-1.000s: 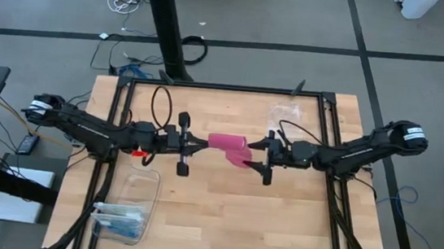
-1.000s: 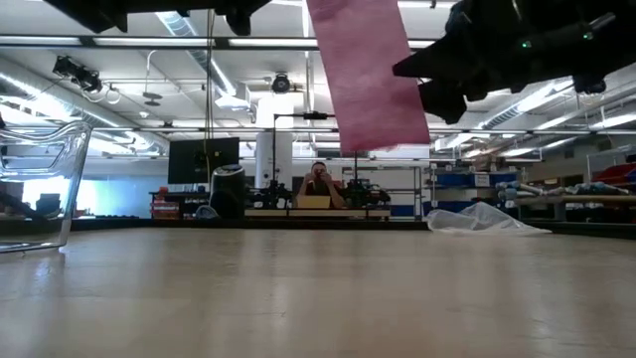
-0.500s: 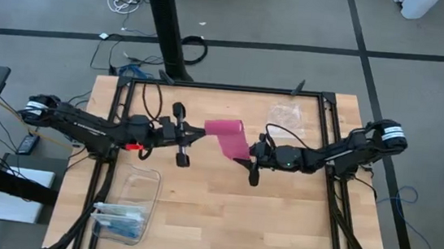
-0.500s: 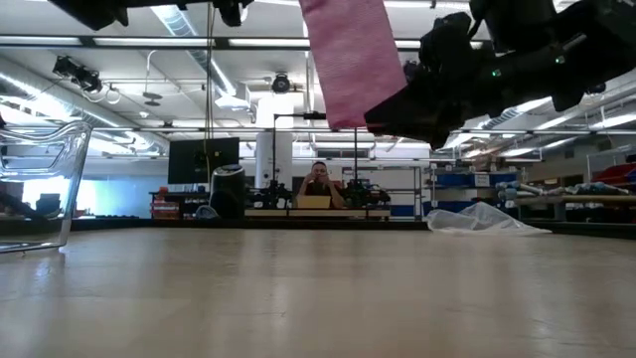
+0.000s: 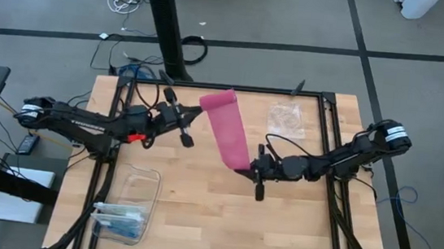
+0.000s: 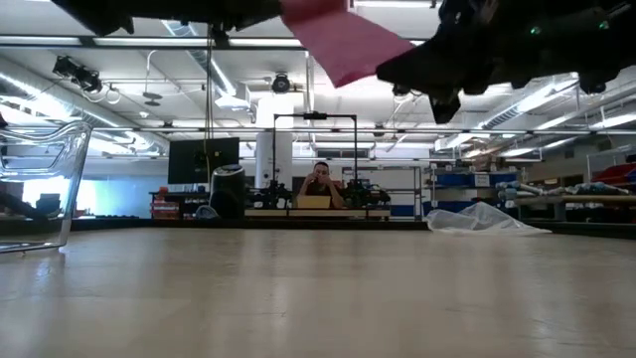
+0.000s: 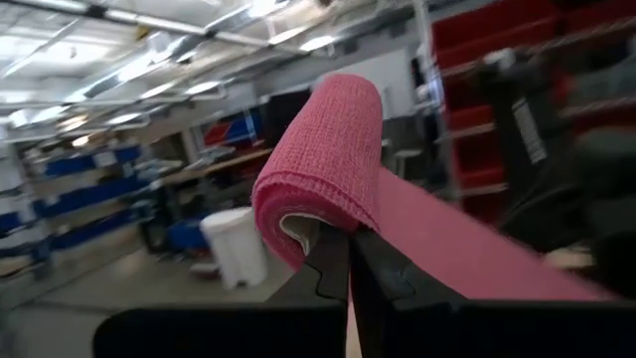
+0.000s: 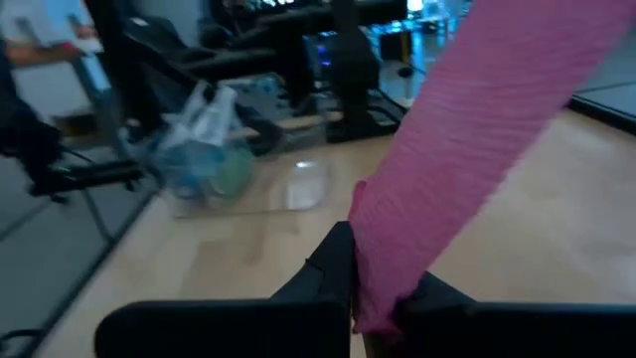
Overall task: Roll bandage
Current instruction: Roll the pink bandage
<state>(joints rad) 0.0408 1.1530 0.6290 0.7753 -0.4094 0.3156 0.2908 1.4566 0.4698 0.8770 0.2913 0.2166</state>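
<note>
Pink fabric pinched at both ends: left gripper point(image 7: 348, 261) pressed together on the rolled end of the bandage point(image 5: 226, 127), right gripper point(image 8: 383, 288) clamped on the free tail. Seen from above, left gripper point(image 5: 192, 115) at the upper end of the strip, toward the far edge of the table point(image 5: 294, 221); right gripper point(image 5: 252, 170) at the lower end, nearer the table centre. Held in the air, well above the wood, as the low view shows the bandage point(image 6: 343, 45) hanging high, with nothing under it.

Step in hand, by judgement: winding the strip onto the small roll point(image 7: 323, 164) already formed around the left fingers. To do well:
- Keep light tension between the two grips, enough for flat layers, not so much that the stretchy cloth narrows or slips out.
- Keep the strip square to the roll axis, so that each turn lands on the one before and no cone forms.
- Feed the tail toward the roll as it shortens, not pulling away.
- Mind a twist along the strip; none clearly visible now.

Beside the bandage, well apart: clear plastic bag point(image 5: 286, 116) toward the right arm's side, clear plastic box point(image 5: 127, 205) near the left front corner. No need to go near either.
</note>
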